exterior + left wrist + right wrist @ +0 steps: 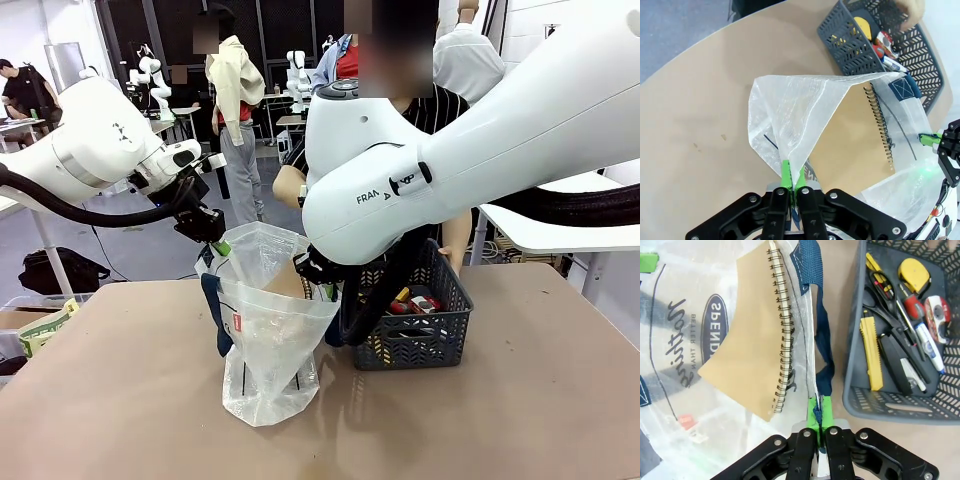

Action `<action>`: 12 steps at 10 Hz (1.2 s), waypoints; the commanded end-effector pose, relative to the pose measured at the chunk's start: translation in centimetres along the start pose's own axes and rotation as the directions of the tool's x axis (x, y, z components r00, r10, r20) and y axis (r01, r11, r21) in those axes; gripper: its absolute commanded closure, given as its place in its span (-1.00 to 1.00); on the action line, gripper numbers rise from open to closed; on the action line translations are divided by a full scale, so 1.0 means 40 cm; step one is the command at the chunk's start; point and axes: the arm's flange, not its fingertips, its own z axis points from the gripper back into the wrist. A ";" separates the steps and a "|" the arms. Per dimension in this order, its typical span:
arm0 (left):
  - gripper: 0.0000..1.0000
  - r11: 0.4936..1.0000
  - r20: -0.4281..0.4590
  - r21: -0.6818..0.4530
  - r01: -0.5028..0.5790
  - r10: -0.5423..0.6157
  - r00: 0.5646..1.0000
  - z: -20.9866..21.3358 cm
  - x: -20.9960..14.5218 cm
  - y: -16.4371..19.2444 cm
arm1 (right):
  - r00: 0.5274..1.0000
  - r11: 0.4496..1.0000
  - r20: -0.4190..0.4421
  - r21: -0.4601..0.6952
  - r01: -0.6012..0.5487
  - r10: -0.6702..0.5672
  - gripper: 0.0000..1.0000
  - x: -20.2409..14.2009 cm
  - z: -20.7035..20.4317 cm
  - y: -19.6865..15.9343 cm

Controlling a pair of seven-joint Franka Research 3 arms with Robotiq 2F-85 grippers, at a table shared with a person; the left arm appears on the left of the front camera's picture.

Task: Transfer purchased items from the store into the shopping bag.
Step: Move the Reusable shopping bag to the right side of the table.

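Observation:
The translucent white shopping bag (268,340) stands on the brown table, held open from both sides. My left gripper (214,236) is shut on its left rim, and the left wrist view shows the green pads (786,175) pinching the plastic. My right gripper (314,270) is shut on the right rim (815,390) beside a navy handle (824,335). A tan spiral notebook (855,135) leans inside the bag (680,405). The dark grey basket (415,335) to the right holds several items: a yellow tape measure (914,274), a yellow knife (871,352), black scissors and pens.
A person stands behind the basket with a hand (914,9) at its far rim. My right arm's large white link (450,170) hangs over the bag and the basket. A cardboard box (40,325) sits off the table's left edge. Bare tabletop lies in front.

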 end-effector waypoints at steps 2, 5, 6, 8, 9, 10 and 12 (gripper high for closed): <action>1.00 1.000 0.004 0.004 0.000 0.000 1.000 0.002 0.000 0.008 | 1.000 1.000 0.009 -0.003 0.000 0.000 1.00 -0.008 0.000 -0.004; 1.00 1.000 0.004 0.004 0.000 0.000 1.000 0.002 0.000 0.008 | 1.000 1.000 0.009 -0.003 0.000 0.000 1.00 -0.008 0.000 -0.004; 1.00 1.000 0.004 0.004 0.000 0.000 1.000 0.002 0.000 0.008 | 1.000 1.000 0.009 -0.003 0.000 0.000 1.00 -0.008 0.000 -0.004; 1.00 1.000 0.004 0.004 0.000 0.000 1.000 0.002 0.000 0.008 | 1.000 1.000 0.009 -0.003 0.000 0.000 1.00 -0.008 0.000 -0.004; 1.00 1.000 0.004 0.004 0.000 0.000 1.000 0.002 0.000 0.008 | 1.000 1.000 0.009 -0.003 0.000 0.000 1.00 -0.008 0.000 -0.004; 1.00 1.000 0.004 0.004 0.000 0.000 1.000 0.002 0.000 0.008 | 1.000 1.000 0.009 -0.003 0.000 0.000 1.00 -0.008 0.000 -0.004; 1.00 1.000 0.004 0.004 0.000 0.000 1.000 0.002 0.000 0.008 | 1.000 1.000 0.009 -0.003 0.000 0.000 1.00 -0.008 0.000 -0.004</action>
